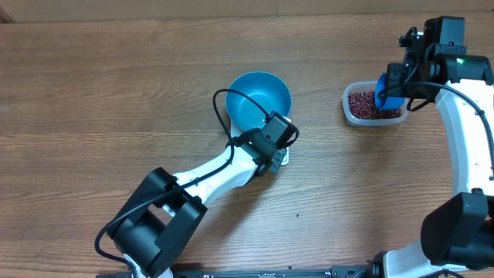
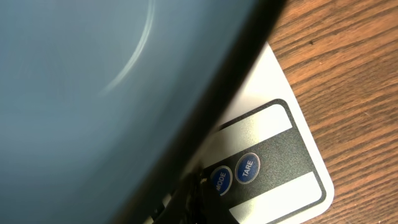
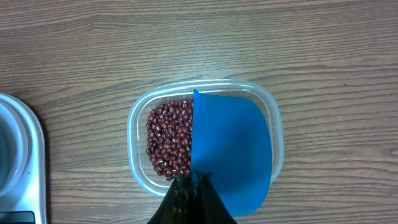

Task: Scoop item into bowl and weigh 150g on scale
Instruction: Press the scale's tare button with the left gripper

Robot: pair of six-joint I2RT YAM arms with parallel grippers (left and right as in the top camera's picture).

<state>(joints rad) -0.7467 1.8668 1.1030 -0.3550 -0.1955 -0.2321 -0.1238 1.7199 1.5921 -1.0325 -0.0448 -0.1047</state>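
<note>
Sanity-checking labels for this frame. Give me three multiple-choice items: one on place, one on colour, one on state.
1. Where does the bowl sit?
A. on the scale
B. on bare wood
C. lifted off the table

2. What colour is the scoop?
A. red
B. blue
C. white

3. What is the bowl's state?
A. empty
B. half full
C. heaped

Answers:
1 A: the left wrist view shows the bowl over the white scale, just above its MODE and TARE buttons.
2 B: the right wrist view shows a bright blue scoop.
3 A: the overhead view shows only bare blue inside the bowl. The beans are all in the tub.
</note>
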